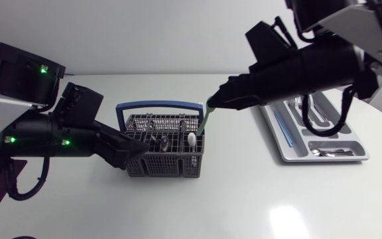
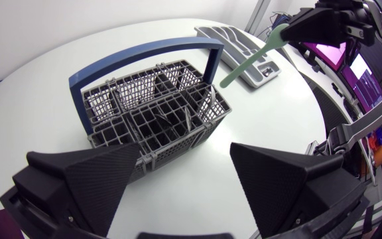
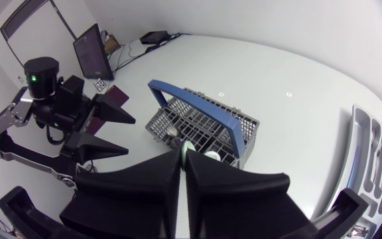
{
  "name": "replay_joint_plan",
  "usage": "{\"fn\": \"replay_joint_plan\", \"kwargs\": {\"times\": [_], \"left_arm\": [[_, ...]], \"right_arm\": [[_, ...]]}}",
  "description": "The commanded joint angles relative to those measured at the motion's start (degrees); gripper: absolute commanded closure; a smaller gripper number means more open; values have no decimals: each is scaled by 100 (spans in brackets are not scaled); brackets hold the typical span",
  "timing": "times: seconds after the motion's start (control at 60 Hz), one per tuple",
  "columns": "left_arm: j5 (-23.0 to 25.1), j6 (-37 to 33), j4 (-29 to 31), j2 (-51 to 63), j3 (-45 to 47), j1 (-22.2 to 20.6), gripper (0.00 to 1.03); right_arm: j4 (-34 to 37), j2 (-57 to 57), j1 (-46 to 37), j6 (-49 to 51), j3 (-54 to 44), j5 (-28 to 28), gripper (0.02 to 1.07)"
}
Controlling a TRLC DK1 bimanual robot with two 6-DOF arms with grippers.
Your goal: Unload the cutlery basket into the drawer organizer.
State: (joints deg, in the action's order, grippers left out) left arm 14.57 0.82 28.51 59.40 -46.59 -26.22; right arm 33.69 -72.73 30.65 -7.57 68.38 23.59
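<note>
Near the middle of the bench point(image 1: 244, 199) stands the grey cutlery basket point(image 1: 166, 151) with its blue handle upright, and some cutlery is inside. My right pincer point(image 1: 212, 101) is closed on a green utensil point(image 1: 207, 119), which hangs tilted with its lower end over the basket's end on the organizer side. My left pincer point(image 1: 141, 151) is wide open, and its empty fingers hover near the opposite corner of the basket. On my right lies the drawer organizer point(image 1: 285, 151), with cutlery in it.
</note>
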Motion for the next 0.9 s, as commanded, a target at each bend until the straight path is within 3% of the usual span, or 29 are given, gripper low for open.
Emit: {"fn": "replay_joint_plan", "kwargs": {"times": [0.0,0.283,0.35,0.617,0.883], "left_arm": [[64,-64,67,-60,45,-33,8],[64,-47,146,-60,1,11,8],[64,41,207,-60,-52,-33,12],[55,226,471,125,-439,-208,12],[20,243,585,195,-562,-261,14]], "right_arm": [[164,312,-130,-192,97,128,101],[630,1033,-1114,89,-290,330,101],[823,1121,-1615,379,-404,251,101],[893,848,-2846,1557,-791,-839,101],[-73,-154,-3918,2550,-993,-1700,101]]}}
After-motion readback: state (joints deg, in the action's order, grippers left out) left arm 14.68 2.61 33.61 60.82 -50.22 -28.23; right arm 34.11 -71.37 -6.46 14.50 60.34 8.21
